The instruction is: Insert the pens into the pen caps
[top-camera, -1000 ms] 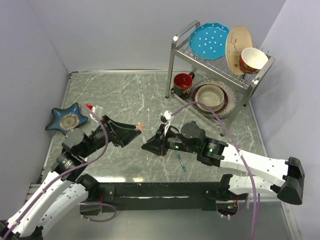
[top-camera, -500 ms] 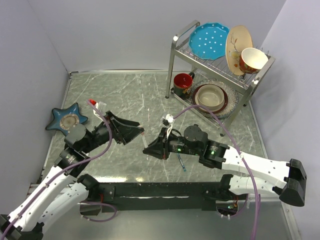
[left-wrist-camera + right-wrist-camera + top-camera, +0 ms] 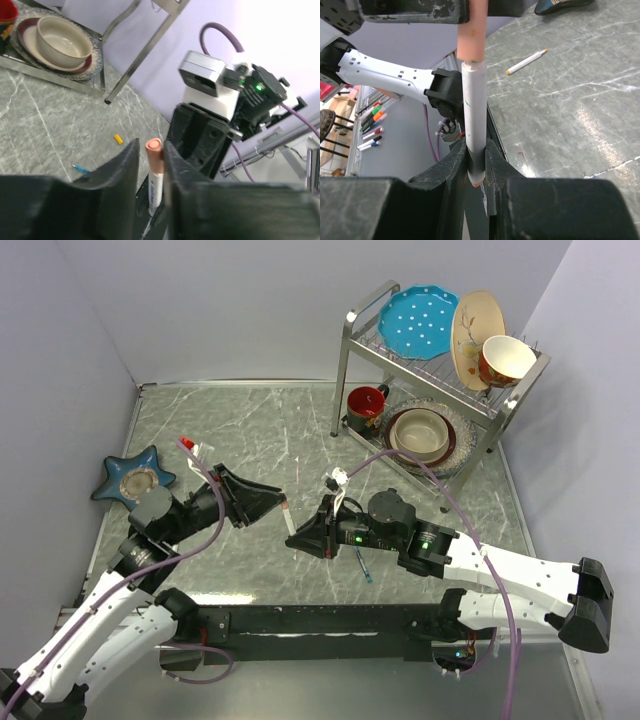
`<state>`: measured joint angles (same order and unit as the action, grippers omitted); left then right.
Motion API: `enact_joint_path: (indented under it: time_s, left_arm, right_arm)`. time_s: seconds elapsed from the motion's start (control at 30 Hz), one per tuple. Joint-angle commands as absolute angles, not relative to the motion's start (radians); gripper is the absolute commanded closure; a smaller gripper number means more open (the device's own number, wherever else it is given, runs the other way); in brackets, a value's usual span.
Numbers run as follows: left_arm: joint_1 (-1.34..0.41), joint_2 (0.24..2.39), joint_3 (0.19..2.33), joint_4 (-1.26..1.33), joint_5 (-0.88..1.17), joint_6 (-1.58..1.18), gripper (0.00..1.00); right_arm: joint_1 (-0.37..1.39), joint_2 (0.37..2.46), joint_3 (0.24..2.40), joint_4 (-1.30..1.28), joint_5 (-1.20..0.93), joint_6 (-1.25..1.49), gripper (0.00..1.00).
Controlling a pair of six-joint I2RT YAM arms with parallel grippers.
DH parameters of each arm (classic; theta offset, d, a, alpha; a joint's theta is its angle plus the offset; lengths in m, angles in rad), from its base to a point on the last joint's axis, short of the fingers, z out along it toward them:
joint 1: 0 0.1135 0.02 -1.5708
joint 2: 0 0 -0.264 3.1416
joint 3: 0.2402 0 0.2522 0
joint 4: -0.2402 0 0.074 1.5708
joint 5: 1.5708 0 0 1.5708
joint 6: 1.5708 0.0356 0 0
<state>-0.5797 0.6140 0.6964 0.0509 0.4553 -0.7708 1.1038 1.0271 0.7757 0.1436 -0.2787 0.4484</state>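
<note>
The left gripper (image 3: 280, 503) has just narrowed onto the orange cap (image 3: 154, 155), which sits on the tip of the white pen (image 3: 474, 115) clamped in the right gripper (image 3: 476, 150); that pair looks joined. A blue pen (image 3: 361, 563) lies on the grey marble table (image 3: 250, 430), dish rack (image 3: 395, 340) far right.

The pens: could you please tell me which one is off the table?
The white pen held in the right gripper; the teal pen and other white pen lie flat.
</note>
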Motion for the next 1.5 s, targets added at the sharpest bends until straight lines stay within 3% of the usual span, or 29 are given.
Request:
enact_joint_path:
  time_s: [0.0, 0.1, 0.53, 0.7, 0.9, 1.1, 1.47]
  left_arm:
    - [-0.581, 0.603, 0.721, 0.075, 0.528, -0.742, 0.85]
    - [-0.581, 0.597, 0.683, 0.11, 0.603, -0.768, 0.99]
    - [-0.581, 0.567, 0.487, 0.219, 0.79, -0.916, 0.99]
    - [-0.581, 0.591, 0.491, 0.074, 0.776, -0.882, 0.99]
    - [-0.583, 0.56, 0.43, 0.1, 0.785, -0.906, 0.99]
    - [-0.604, 0.535, 0.344, 0.293, 0.807, -1.032, 0.99]
    - [-0.617, 0.583, 0.302, 0.431, 0.91, -1.115, 0.99]
  right_arm:
    - [1.114, 1.023, 0.796, 0.183, -0.279, 0.448, 1.0]
    - [1.114, 1.012, 0.81, 0.207, -0.32, 0.459, 1.0]
    - [1.109, 0.982, 0.929, 0.204, -0.226, 0.417, 1.0]
    - [1.085, 1.015, 1.044, 0.121, -0.158, 0.374, 1.0]
    - [0.993, 1.049, 1.159, 0.071, -0.265, 0.367, 1.0]
    - [0.959, 1.117, 1.241, 0.075, -0.334, 0.379, 1.0]
    - [0.896, 1.195, 1.227, 0.25, -0.466, 0.498, 1.0]
